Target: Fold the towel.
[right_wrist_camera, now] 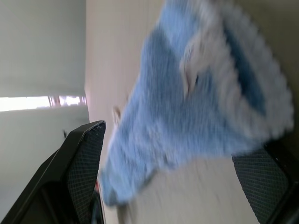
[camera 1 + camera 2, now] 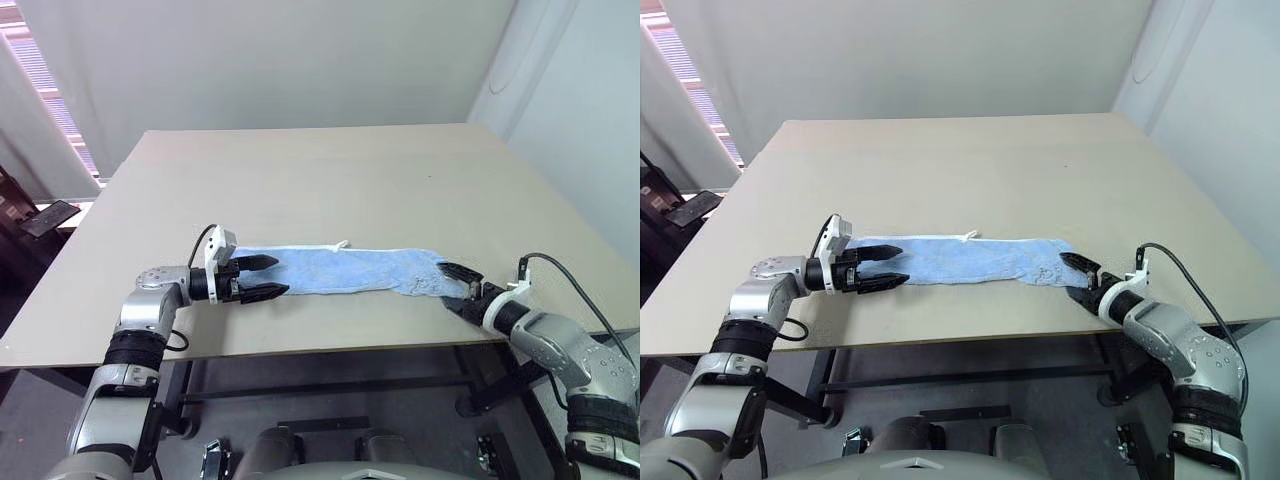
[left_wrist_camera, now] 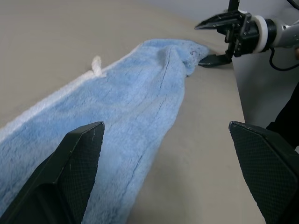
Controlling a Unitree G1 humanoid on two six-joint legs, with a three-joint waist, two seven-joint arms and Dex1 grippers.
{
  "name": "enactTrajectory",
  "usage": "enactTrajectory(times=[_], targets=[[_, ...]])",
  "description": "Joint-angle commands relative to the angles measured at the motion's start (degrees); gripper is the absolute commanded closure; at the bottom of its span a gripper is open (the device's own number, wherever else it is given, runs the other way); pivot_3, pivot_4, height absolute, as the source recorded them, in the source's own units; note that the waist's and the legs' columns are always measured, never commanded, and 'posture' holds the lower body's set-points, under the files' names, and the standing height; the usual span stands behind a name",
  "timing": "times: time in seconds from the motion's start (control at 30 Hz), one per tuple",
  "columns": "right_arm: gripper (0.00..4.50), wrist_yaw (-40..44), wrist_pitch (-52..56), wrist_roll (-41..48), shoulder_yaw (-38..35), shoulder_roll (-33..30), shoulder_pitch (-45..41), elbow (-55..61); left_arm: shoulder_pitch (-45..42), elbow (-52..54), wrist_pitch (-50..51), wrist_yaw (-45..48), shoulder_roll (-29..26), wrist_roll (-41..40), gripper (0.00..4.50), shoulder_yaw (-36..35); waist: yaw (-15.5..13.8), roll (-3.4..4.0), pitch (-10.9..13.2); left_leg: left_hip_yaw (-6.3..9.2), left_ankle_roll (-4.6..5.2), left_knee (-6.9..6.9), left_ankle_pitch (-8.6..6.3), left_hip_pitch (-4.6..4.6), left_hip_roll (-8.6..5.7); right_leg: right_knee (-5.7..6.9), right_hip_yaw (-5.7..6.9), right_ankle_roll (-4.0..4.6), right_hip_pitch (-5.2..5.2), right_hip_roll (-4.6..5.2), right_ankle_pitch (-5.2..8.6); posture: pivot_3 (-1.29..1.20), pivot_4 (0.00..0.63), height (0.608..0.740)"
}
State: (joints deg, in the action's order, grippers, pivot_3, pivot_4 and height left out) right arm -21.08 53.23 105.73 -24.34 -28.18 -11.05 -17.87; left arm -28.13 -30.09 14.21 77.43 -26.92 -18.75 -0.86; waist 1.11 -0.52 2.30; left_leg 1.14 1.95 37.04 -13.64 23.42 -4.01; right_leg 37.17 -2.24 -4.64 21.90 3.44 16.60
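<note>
The towel (image 2: 345, 270), light blue with a white edge and a small white loop, lies as a long narrow strip along the near part of the table (image 2: 330, 170). My left gripper (image 2: 266, 277) is open at the strip's left end, one finger over the cloth and one at its near edge. My right gripper (image 2: 457, 288) is open at the bunched right end, its fingers either side of the cloth's tip. In the left wrist view the towel (image 3: 117, 121) runs away toward the right gripper (image 3: 212, 42). In the right wrist view the towel's end (image 1: 201, 98) sits close between the fingers.
The table's near edge (image 2: 300, 350) runs just below the towel and both grippers. A dark device (image 2: 48, 217) lies on a low surface beyond the table's left side. White curtains and a wall stand behind the table.
</note>
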Motion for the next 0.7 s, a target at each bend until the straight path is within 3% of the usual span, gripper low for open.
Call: enactTrajectory(times=[0.03,0.2,0.3,0.6,0.7], targets=[[0.27,-1.11,-1.84,-2.41,-2.31,0.52,-2.09,-1.45,-0.66,2.62,-0.3,-0.58,-0.28,-0.93,0.0,-0.45,-0.06,0.0,0.0,-0.04,0.01,0.0,0.01,0.0,0.0,-0.03,0.0,0.02,-0.03,0.02,-0.01,0.0,0.0,0.736],[0.27,0.12,-1.72,-6.41,-1.88,2.3,-3.65,-1.97,-0.83,2.61,-0.45,-1.38,-0.56,-0.91,0.0,-0.78,0.16,-0.04,-0.03,-0.23,0.17,-0.02,-0.03,0.0,0.0,-0.06,0.0,0.04,0.07,0.13,-0.09,0.0,0.0,0.736],[1.15,3.32,-2.77,-12.0,-1.24,2.73,-4.21,-1.17,-0.84,2.38,-0.77,-1.81,-0.71,-0.75,0.0,-0.83,0.07,-0.05,-0.04,-0.3,0.33,-0.1,0.03,0.09,0.03,-0.05,-0.01,-0.05,0.27,0.13,-0.13,0.0,0.0,0.736],[4.46,8.99,2.09,-12.88,-5.73,2.36,-0.82,-1.18,-1.03,1.84,-1.32,-2.75,-1.23,-0.63,0.0,-1.16,-0.2,-0.05,-0.04,-0.33,0.32,-0.18,0.02,0.12,0.05,-0.07,-0.01,-0.1,0.32,0.13,-0.16,0.0,0.0,0.736],[4.46,12.2,5.59,-13.33,-6.35,0.48,2.85,-0.36,-0.84,1.6,-1.45,-2.91,-1.57,-0.49,0.0,-1.22,-0.93,-0.05,-0.05,-0.33,0.34,-0.18,-0.02,0.14,0.04,-0.11,0.0,-0.09,0.29,0.17,-0.16,0.0,0.0,0.736]])
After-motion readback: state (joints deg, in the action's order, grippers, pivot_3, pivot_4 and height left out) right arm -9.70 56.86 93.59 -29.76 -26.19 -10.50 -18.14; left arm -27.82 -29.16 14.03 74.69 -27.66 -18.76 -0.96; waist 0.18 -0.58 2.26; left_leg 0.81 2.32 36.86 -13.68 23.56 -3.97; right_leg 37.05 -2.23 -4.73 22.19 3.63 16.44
